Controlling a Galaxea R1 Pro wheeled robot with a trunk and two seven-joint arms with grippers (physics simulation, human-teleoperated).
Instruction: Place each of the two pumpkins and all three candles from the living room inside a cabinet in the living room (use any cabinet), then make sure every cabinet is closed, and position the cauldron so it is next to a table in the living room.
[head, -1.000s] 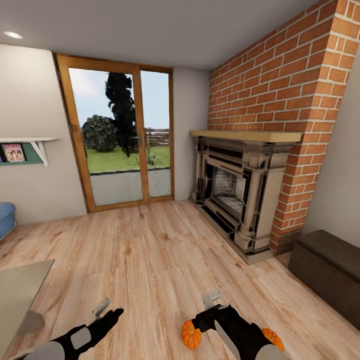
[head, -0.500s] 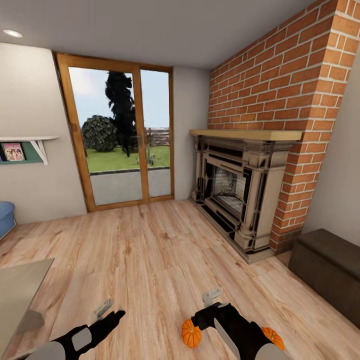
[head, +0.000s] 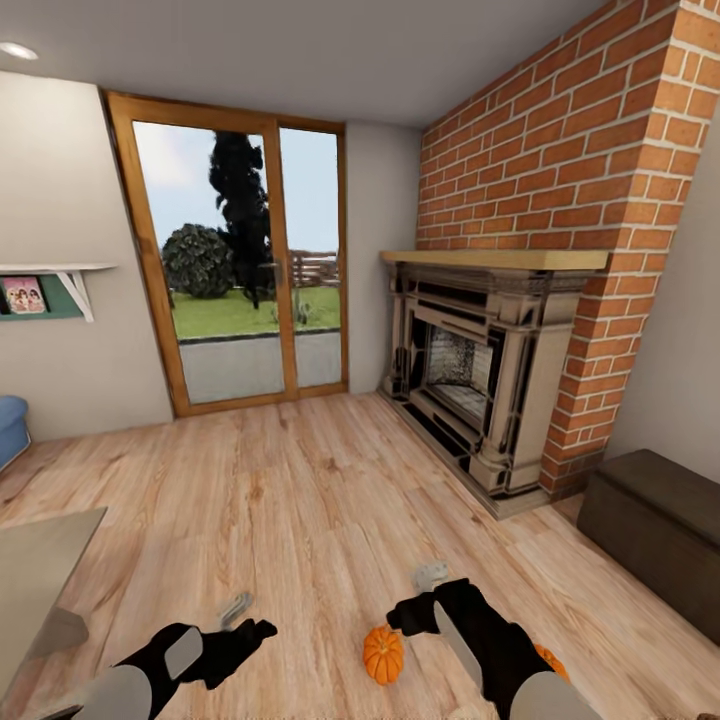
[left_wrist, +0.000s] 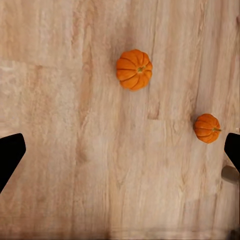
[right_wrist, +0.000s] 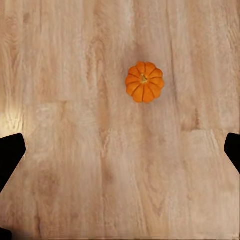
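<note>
Two orange pumpkins lie on the wood floor. In the head view one pumpkin (head: 383, 655) sits just below my right gripper (head: 415, 597). The other pumpkin (head: 550, 657) peeks out from behind my right arm. My left gripper (head: 250, 618) hovers to the left of them. The left wrist view looks down on both pumpkins (left_wrist: 134, 69) (left_wrist: 207, 128), beyond the open left gripper (left_wrist: 120, 152). In the right wrist view one pumpkin (right_wrist: 144, 81) lies beyond the open right gripper (right_wrist: 120, 152). The dark brown cabinet (head: 655, 535) stands at the right wall. The table (head: 40, 575) is at the left edge. A candle shows at the right edge of the left wrist view; the cauldron is out of view.
A brick fireplace (head: 480, 390) with a wooden mantel stands ahead on the right. A glass sliding door (head: 245, 270) is in the far wall. A blue seat (head: 10, 430) shows at the left edge, and a wall shelf (head: 45, 290) hangs above it. Open wood floor stretches ahead.
The head view has shifted slightly. My left gripper has moved a little to the right, toward the nearer pumpkin. Both grippers stay open and the pumpkins lie where they were.
</note>
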